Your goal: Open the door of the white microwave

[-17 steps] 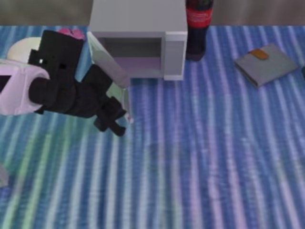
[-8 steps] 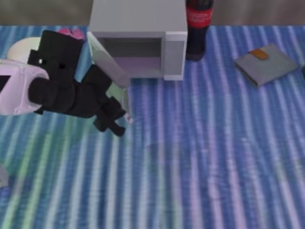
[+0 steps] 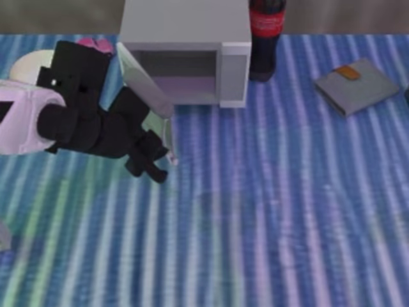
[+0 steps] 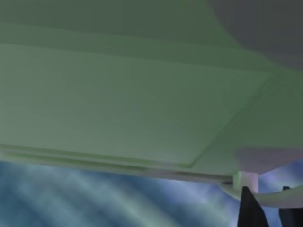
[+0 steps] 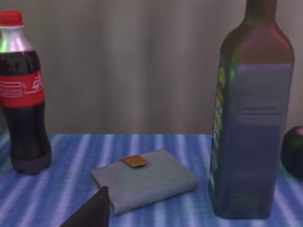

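Note:
The white microwave (image 3: 185, 25) stands at the back of the table. Its door (image 3: 144, 80) is swung out toward the left front, baring the cavity (image 3: 182, 73) beside the grey control panel (image 3: 234, 73). My left gripper (image 3: 167, 155) is shut on the door's pale handle (image 3: 169, 144) at the door's free edge. In the left wrist view the door (image 4: 118, 104) fills most of the picture, and the handle (image 4: 270, 197) sits between the dark fingertips (image 4: 249, 213). My right arm is out of the top view; one dark fingertip (image 5: 97, 208) shows, well off to one side.
A cola bottle (image 3: 266, 38) stands right of the microwave. A grey wallet (image 3: 356, 85) lies at the back right, with a tall dark bottle (image 5: 251, 118) near it. A white disc (image 3: 29, 64) and a pink object (image 3: 96, 45) sit behind my left arm.
My left gripper has eased a touch to the left with the handle; the door's angle is nearly the same.

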Robot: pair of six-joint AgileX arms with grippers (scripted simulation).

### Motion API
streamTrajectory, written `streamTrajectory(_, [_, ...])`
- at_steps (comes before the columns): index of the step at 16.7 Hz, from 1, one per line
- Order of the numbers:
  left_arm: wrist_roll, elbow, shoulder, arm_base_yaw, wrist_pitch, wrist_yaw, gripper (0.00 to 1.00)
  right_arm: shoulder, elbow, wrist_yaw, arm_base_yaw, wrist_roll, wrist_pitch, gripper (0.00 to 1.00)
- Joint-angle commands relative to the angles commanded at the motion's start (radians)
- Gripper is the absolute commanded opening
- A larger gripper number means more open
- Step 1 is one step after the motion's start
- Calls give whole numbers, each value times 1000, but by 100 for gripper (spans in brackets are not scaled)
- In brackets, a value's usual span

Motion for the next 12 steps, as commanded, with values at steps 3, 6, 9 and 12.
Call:
streamTrajectory(3, [0, 0, 0, 0, 0, 0, 0, 0, 0, 0, 0, 0, 0, 100])
streamTrajectory(6, [0, 0, 0, 0, 0, 0, 0, 0, 0, 0, 0, 0, 0, 100])
streamTrajectory(9, [-2, -3, 0, -5, -2, 7, 0, 0, 0, 0, 0, 0, 0, 100])
streamTrajectory(12, [31, -1, 0, 10, -17, 24, 0, 0, 0, 0, 0, 0, 0, 100])
